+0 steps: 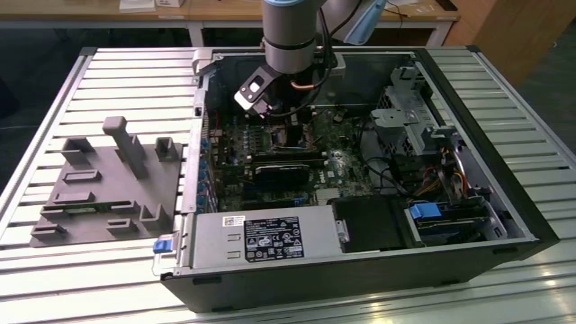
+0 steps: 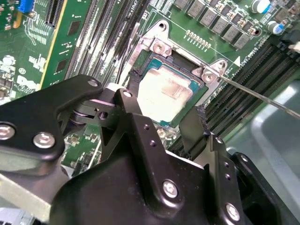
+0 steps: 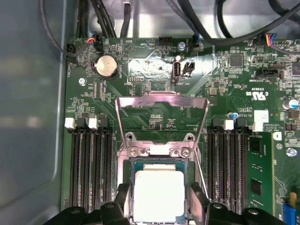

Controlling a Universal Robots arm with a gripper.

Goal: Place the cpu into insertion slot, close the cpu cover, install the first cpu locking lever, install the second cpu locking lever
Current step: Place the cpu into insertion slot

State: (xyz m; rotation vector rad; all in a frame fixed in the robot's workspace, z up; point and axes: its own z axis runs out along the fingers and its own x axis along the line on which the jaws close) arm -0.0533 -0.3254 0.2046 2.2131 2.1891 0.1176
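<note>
**Chip seated in socket, cover frame open**

The arm point(image 1: 290, 34) reaches down into the open computer case point(image 1: 517, 223) standing on the slatted tabletop point(image 1: 108, 81). In both wrist views the chip point(image 3: 158, 206) point(image 2: 164, 89) lies flat in the socket point(image 3: 159, 161), silvery top up. The claw point(image 3: 160, 190) point(image 2: 166, 96) is open around the chip, one finger point(image 2: 140, 122) beside each of two opposite edges. The cover frame point(image 3: 161, 99) stands swung open, clear of the chip, behind the socket.

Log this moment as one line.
cpu in insertion slot | cpu cover open | gripper at cpu
</note>
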